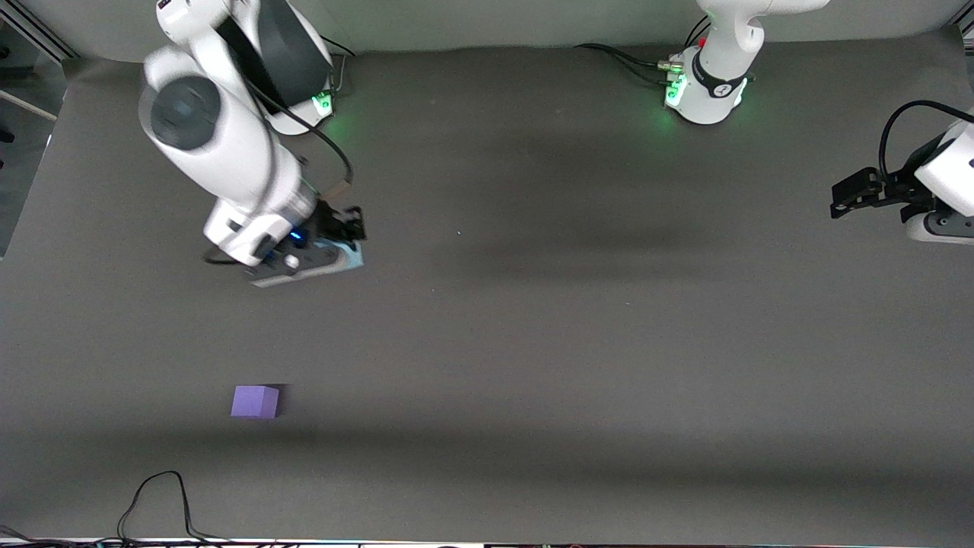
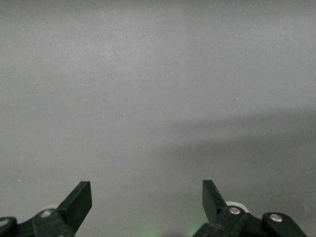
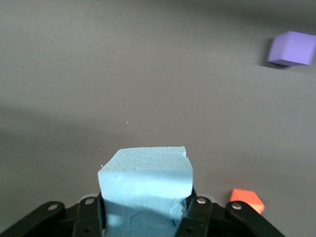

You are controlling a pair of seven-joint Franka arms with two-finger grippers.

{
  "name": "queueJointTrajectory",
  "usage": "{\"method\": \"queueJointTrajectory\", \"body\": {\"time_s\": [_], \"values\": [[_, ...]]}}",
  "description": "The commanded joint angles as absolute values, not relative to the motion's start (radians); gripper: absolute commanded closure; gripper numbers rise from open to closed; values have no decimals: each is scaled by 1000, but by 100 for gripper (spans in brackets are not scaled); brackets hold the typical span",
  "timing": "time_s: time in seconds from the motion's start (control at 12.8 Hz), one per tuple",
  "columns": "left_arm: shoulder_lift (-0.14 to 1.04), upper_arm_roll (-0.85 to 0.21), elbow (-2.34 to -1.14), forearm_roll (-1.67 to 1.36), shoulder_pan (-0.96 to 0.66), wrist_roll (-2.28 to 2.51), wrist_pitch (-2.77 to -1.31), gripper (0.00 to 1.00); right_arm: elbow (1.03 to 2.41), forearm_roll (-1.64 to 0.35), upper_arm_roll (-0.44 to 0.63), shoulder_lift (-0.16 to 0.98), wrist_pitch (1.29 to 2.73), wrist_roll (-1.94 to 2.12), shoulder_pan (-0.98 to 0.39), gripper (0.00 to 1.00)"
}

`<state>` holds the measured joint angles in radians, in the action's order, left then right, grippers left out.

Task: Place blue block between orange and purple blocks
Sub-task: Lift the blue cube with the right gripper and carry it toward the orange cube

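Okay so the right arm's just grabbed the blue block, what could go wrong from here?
1. The right gripper is shut on the blue block only at its upper part, and it is soft foam, so it might tilt or slip on lifting.
2. The orange block is hidden under the arm in the front view, so the block or gripper could knock it.
3. The gap to the purple block is hard to judge, so placement may end off-centre.

The left gripper waits open.

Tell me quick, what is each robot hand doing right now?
Left tool: open, holding nothing, waiting at the left arm's end of the table.
Right tool: closed on the blue block.
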<state>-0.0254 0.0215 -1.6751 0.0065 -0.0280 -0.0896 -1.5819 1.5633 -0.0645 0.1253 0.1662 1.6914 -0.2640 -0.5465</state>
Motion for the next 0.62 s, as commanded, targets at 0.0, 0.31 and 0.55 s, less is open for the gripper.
{"method": "queueJointTrajectory", "body": {"time_s": [0.0,0.31,0.55], "values": [[-29,26,-1663,17,-32,-101,-1566,0,1600,-84,178,109,1654,-221,-551,91],[-29,26,-1663,17,-32,-101,-1568,0,1801,-74,404,-9,1715,28,-552,91],[-29,26,-1664,17,-34,-92,-1568,0,1836,-43,579,-44,1697,187,-555,89]]}}
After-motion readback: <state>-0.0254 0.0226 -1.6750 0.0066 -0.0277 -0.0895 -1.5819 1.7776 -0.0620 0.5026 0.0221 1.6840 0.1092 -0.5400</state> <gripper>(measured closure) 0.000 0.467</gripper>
